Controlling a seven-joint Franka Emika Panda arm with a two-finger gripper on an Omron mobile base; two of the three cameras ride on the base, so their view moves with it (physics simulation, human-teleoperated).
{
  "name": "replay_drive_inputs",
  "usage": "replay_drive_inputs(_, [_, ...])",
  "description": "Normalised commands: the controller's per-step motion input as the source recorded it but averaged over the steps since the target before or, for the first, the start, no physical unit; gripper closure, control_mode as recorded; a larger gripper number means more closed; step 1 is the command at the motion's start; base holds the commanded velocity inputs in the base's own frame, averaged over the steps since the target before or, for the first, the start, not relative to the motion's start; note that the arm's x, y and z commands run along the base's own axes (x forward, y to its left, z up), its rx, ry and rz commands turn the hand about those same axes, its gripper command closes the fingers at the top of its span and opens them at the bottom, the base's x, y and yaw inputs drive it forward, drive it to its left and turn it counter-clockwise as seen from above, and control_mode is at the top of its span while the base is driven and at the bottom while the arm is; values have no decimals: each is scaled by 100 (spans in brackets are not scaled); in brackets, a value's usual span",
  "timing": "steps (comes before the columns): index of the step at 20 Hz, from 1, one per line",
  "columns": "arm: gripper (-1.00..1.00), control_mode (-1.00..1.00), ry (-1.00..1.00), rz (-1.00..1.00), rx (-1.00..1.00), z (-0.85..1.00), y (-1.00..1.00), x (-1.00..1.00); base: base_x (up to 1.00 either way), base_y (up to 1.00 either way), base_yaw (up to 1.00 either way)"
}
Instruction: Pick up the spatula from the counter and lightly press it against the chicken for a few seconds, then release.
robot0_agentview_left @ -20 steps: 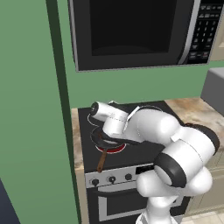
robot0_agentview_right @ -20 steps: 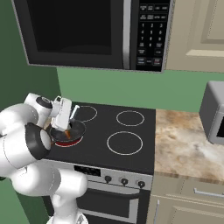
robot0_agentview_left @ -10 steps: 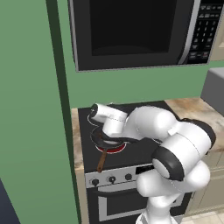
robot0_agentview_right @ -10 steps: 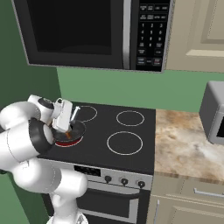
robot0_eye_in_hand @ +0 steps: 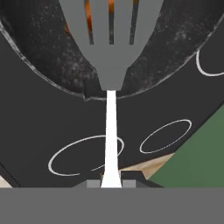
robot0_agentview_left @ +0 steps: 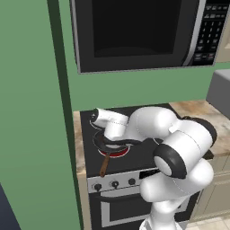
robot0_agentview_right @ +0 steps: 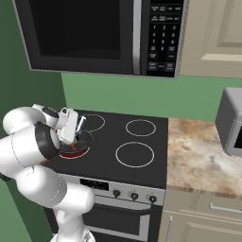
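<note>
Barely shifted, hand [robot0_eye_in_hand: 111, 183] clenched on spatula [robot0_eye_in_hand: 109, 65]; hand view shows chicken [robot0_eye_in_hand: 88, 12] through its slots.

The spatula [robot0_eye_in_hand: 109, 43] is grey, with long slots and a thin pale handle. Its flat blade lies over the orange chicken [robot0_eye_in_hand: 89, 8] — bits peek through the slots — inside the black pan [robot0_eye_in_hand: 175, 57].

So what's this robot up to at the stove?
The white robot arm is working over a pan. Its hand is shut on the handle of a grey slotted spatula. The blade reaches down into a dark pan that sits on a red-glowing burner at the front left of the stove. Orange chicken shows through the slots, so the blade seems to be pressing on it, though actual contact is hard to confirm.
</note>
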Motion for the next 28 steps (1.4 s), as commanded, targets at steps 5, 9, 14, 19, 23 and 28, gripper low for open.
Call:
replay_drive_inputs(5, [100,-100,1,0,0,-14,0,10,0,0,0])
replay_drive_inputs(9, [100,-100,0,0,0,-12,0,12,0,0,0])
replay_drive_inputs(14, [100,-100,0,0,0,-11,0,13,0,0,0])
replay_drive_inputs(19, [100,-100,0,0,0,-13,0,11,0,0,0])
replay_drive_inputs(23, [100,-100,0,0,-1,-18,0,2,0,0,0])
replay_drive_inputs(28, [100,-100,0,0,-1,-17,1,0,0,0,0])
